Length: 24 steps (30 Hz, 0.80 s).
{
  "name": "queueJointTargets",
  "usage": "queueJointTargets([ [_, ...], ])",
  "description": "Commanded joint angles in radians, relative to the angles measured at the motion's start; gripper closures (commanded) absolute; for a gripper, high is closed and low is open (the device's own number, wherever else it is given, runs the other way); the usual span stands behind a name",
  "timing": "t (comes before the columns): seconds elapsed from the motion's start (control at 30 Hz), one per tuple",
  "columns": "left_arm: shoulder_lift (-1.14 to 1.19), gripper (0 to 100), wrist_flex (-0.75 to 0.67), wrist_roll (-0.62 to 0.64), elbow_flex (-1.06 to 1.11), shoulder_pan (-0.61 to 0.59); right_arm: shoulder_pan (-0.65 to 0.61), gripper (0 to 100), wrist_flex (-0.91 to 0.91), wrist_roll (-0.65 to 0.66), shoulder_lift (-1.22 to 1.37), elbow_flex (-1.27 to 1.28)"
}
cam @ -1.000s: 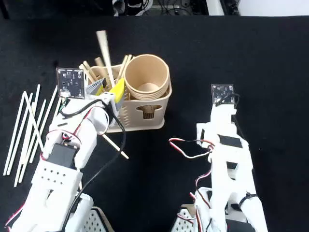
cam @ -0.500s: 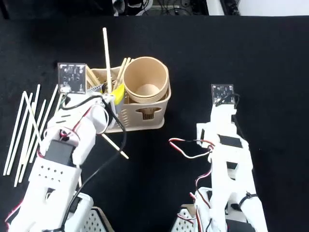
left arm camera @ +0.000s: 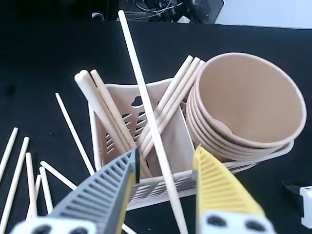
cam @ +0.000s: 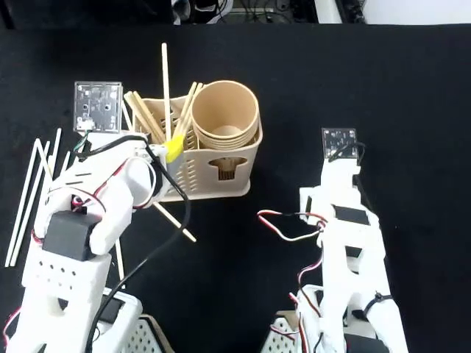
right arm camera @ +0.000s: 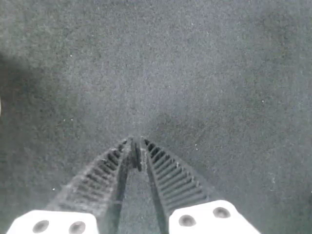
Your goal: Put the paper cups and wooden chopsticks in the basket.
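Has loose wooden chopsticks (cam: 26,198) lying on the black table (right arm camera: 195,58) at near left. Holds the right gripper (right arm camera: 135,146) closed on nothing, and the left gripper (left arm camera: 165,152) part open around one standing chopstick (left arm camera: 146,102) without pinching it. Beyond, shows the basket (cam: 221,173) with leaning chopsticks in one compartment and stacked paper cups (left arm camera: 248,97) in the other.

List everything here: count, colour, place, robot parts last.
table: one, black, under everything.
basket: one, cream, mid-table.
cups: one stack, tan, in the basket.
chopsticks: about six, pale, leaning in the basket beside the cups.
tall chopstick: one, pale, steep, crossing the basket's near rim.
loose chopsticks: several, pale, flat on the left side; one before the basket.
arms: two, white, side by side.
left gripper: grey and yellow, open around the tall chopstick.
right gripper: grey, shut, over bare table.
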Motion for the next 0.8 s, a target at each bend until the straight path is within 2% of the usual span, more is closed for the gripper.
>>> queueJointTargets([
  [0.0, 0.002, 80, 0.003, -0.035, -0.058, -0.002, -0.006, 98.6, -0.015, -0.005, -0.004, -0.005],
  [0.13, 0.017, 81, -0.014, -0.031, -0.044, -0.002, -0.006, 98.6, -0.014, -0.005, -0.004, -0.005],
  [0.3, 0.184, 81, -0.078, 0.014, -0.031, -0.002, -0.006, 98.6, -0.014, -0.005, -0.004, -0.005],
  [0.43, 0.259, 93, -0.075, 0.0, -0.081, -0.002, -0.006, 98.6, -0.014, -0.005, -0.004, -0.005],
  [0.5, 0.247, 98, -0.075, -0.014, -0.091, -0.002, -0.006, 98.6, -0.014, -0.005, -0.004, -0.007],
  [0.77, 0.061, 97, -0.083, -0.015, -0.094, 0.004, -0.006, 98.6, -0.014, -0.005, -0.004, -0.007],
])
